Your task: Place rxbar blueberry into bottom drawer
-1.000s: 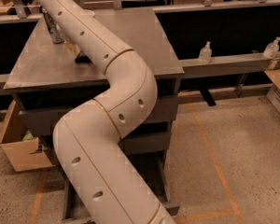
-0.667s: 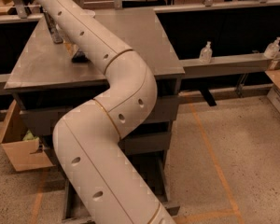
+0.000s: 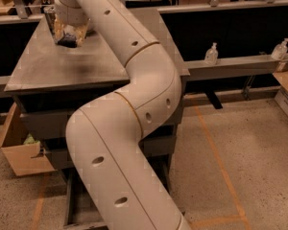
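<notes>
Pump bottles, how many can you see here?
2. One pump bottle stands on the grey ledge just right of the cabinet, the other further right along it. The arm could hide others. The gripper is over the cabinet top's far left corner.

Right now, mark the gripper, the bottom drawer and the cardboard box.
gripper (image 3: pixel 69 32), camera view: its lower end, over the back left of the cabinet top (image 3: pixel 86 63).
bottom drawer (image 3: pixel 69 200), camera view: left wall of the pulled-out tray.
cardboard box (image 3: pixel 26 158), camera view: its front face.
</notes>
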Action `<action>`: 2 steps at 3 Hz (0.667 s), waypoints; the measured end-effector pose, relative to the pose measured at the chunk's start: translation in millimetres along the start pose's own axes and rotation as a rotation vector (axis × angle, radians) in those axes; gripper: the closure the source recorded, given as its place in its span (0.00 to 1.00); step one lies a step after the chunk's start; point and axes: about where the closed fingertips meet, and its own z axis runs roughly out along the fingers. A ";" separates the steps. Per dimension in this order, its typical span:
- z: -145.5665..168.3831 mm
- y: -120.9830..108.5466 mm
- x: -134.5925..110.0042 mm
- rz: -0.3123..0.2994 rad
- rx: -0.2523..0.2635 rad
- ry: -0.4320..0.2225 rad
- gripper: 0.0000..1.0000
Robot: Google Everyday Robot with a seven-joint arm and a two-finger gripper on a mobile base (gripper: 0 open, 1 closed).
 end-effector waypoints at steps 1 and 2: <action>-21.4 -5.1 -16.3 0.035 0.116 -0.091 1.00; -25.8 -3.1 -36.4 0.074 0.156 -0.193 1.00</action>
